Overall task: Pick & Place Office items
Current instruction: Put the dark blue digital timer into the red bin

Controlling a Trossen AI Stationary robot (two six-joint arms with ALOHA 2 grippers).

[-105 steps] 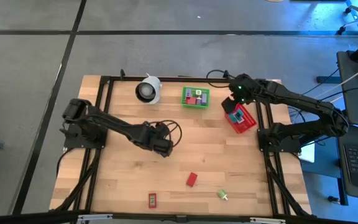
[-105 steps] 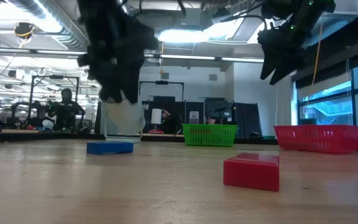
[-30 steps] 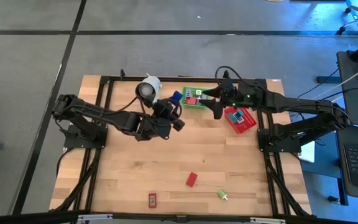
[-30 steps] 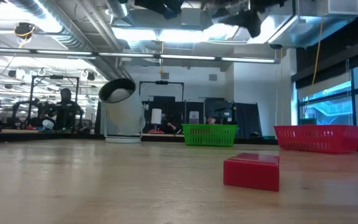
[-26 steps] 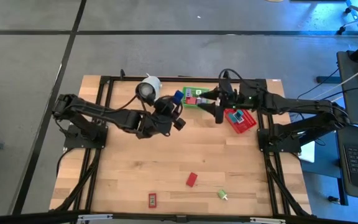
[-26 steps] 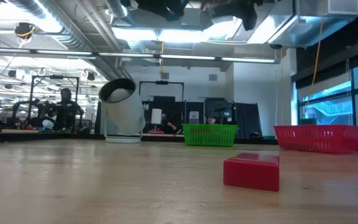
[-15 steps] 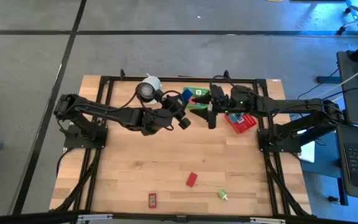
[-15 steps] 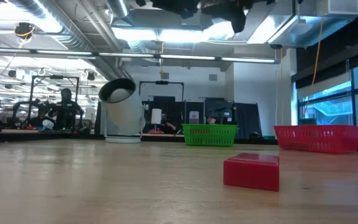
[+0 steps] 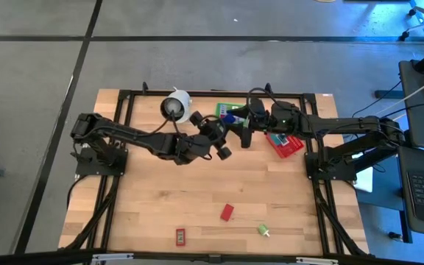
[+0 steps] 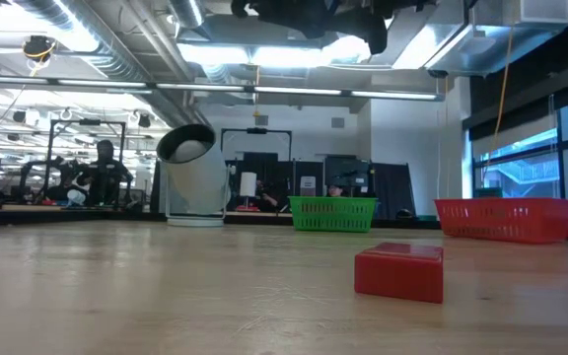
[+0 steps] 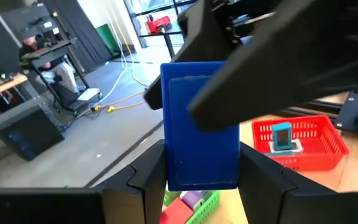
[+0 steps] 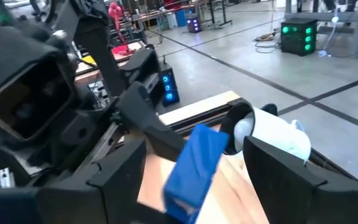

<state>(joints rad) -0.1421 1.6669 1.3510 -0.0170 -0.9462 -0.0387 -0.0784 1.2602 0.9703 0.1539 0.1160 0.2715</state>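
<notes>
**A:** Above the far edge of the table, near the green basket, the left gripper is clamped on a blue block, one finger against each of its narrow sides. The block stands upright between them, well clear of the wood.

**B:** And the right gripper?

**A:** It faces the left one, fingers partly open. From its own wrist view the blue block sits in the gap between them, tilted, but I can't tell whether either finger touches it yet. From above the two grippers nearly meet, just beside the green basket.

**B:** So a handover, or a drop into the basket?

**A:** It looks like a handover in mid-air, though that is only my reading. To do it well, the right fingers should close on the block's free end, square to its flat faces, before the left ones let go. If the left opens early, the block falls, possibly outside either basket.

**B:** What's around them?

**A:** The red basket lies beside the green one, under the right arm, with a teal piece in it. The white roll stands on the other side of the green basket. Well apart, near the front edge, a red block, a small red packet and a green piece lie waiting on the table.
</notes>
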